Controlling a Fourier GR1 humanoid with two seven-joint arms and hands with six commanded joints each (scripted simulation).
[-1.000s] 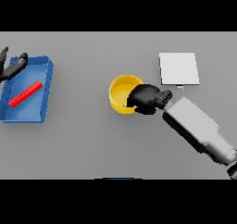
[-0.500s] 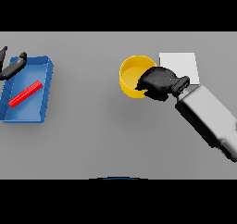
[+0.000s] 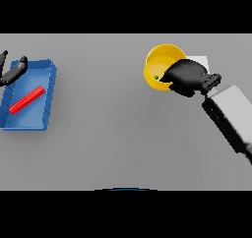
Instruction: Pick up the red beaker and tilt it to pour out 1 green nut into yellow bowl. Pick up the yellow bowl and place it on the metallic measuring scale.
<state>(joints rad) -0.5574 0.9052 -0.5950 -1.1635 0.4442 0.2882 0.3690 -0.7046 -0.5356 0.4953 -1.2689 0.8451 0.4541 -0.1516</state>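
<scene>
My right hand [image 3: 187, 77] is shut on the near right rim of the yellow bowl [image 3: 160, 65] and holds it up over the left part of the metallic measuring scale [image 3: 202, 61], which is mostly hidden behind the hand and bowl. A small green nut [image 3: 156, 77] lies inside the bowl. The red beaker [image 3: 27, 99] lies on its side in the blue tray [image 3: 48, 92] at the left. My left hand [image 3: 12, 70] is at the far left edge by the tray's back corner, fingers relaxed.
The blue tray stands on the grey table [image 3: 108, 133] at the left. My right forearm [image 3: 231, 116] crosses the table's right side.
My right hand has carried the yellow bowl up and to the right, from beside the scale to over its left part. The left hand and the tray have not moved.
</scene>
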